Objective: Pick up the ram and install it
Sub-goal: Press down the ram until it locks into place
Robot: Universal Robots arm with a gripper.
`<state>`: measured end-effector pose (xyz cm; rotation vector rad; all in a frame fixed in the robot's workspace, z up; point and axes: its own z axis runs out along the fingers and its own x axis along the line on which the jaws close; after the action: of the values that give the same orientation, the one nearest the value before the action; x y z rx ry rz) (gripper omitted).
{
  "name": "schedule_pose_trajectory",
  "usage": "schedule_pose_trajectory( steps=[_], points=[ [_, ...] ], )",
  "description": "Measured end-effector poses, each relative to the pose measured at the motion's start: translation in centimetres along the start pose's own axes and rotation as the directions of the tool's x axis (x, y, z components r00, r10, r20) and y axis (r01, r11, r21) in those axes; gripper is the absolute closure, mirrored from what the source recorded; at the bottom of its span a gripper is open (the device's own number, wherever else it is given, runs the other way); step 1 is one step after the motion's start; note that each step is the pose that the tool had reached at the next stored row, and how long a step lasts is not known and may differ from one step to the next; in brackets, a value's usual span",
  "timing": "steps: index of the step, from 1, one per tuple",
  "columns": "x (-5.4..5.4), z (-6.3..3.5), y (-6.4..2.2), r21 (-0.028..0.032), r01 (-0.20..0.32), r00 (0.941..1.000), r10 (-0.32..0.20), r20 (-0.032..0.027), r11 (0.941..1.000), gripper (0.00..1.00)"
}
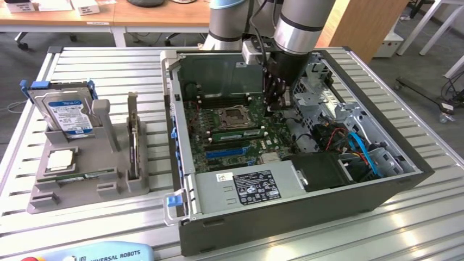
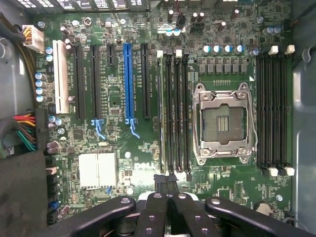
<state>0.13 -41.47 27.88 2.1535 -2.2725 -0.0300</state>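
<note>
Lying open on its side, the computer case (image 1: 290, 206) takes up most of the slatted table (image 1: 108, 223). Its green board (image 1: 217, 147) faces up, with the empty processor socket (image 1: 236, 116) near the middle. The robot arm (image 1: 301, 27) reaches down into the case on the exterior view's right of the socket. The gripper (image 1: 276, 107) hangs low over the board there, its dark fingers (image 2: 160, 183) pressed together. The ram (image 1: 233, 134) stands on edge in a slot just beside the socket, on the side toward the blue slot (image 1: 226, 152). Seen from the wrist, the closed tips sit just off one end of the ram; whether they touch it cannot be told.
</note>
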Motion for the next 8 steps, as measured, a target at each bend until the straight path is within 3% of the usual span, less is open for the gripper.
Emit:
schedule_pose_trajectory(
  steps=[8],
  points=[
    [-0.01,0.12,-0.01,0.0002,0.000,1.0000,0.000,0.0006,1.0000,0.90]
  ],
)
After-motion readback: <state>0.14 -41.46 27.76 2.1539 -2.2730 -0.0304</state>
